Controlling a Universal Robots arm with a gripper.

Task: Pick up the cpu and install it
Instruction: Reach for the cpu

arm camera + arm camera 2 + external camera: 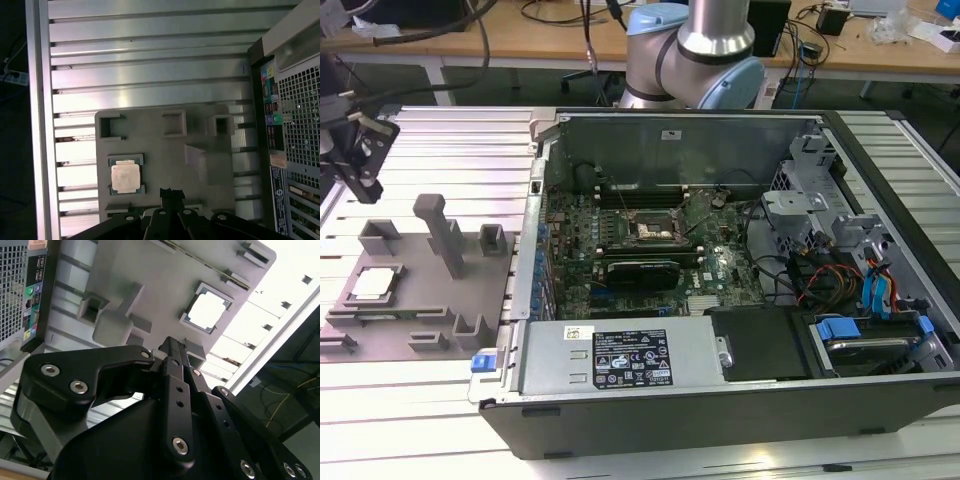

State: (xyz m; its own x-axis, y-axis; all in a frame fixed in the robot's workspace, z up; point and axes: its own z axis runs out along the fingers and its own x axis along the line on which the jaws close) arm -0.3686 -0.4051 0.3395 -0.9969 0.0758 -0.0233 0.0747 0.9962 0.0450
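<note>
- Exterior view: the cpu lies flat in a pocket of the grey tray on the ribbed bench, to the exterior view's left of the open computer case.
- Inside the case, the socket shows a pale centre.
- In the first wrist view, the end effector hangs above the tray near the cpu, not touching it, fingers drawn together and holding nothing.

Exterior view overlooks the table; both wrist views face the tray.
</note>
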